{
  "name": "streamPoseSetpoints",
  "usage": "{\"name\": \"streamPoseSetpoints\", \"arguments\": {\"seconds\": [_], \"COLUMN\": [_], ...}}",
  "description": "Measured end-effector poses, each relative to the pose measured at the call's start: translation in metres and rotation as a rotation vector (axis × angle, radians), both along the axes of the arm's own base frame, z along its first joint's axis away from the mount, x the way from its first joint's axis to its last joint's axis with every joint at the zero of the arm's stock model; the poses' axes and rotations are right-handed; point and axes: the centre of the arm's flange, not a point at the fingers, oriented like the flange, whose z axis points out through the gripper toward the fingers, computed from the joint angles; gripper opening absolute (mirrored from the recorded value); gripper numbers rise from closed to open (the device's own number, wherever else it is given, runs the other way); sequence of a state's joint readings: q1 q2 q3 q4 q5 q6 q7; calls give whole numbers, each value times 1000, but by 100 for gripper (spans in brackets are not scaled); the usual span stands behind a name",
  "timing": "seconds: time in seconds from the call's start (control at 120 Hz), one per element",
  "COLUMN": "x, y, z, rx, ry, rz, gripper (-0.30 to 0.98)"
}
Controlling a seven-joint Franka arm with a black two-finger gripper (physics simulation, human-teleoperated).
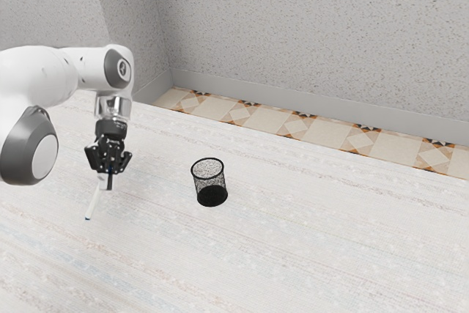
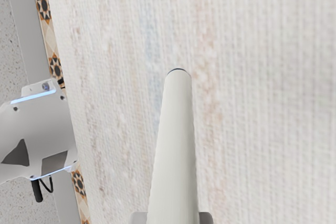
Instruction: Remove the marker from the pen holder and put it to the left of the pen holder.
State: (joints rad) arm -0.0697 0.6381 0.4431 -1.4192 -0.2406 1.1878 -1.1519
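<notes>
The tool [image 1: 108, 182] partly hides the tilted marker [image 1: 93, 203].

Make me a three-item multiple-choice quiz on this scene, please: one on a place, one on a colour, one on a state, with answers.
1. Where is the slim white marker?
A) Inside the pen holder
B) In the black two-finger gripper
C) Lying flat under the pen holder

2. What colour is the round mesh pen holder?
A) Red
B) Green
C) Black

3. How does the pen holder stand?
A) Upright
B) On its side
C) Upside down

Answers:
1 B: the fingers hold the marker from both sides.
2 C: its rim, mesh and base all look black.
3 A: its open rim is on top, its base on the pale table.
</notes>
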Motion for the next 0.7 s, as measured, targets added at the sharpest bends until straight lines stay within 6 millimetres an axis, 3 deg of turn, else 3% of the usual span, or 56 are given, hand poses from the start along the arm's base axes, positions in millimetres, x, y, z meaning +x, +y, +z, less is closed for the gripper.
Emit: {"name": "streamPoseSetpoints", "arguments": {"seconds": [0.267,0.475,0.533,0.7], "x": [10,21,24,26], "y": [4,1,-1,-23], "z": [1,22,37,123], "rx": [28,38,38,39], "ry": [-82,-174,-216,-415], "rz": [-4,-24,-33,-119], "gripper": [28,43,48,59]}}
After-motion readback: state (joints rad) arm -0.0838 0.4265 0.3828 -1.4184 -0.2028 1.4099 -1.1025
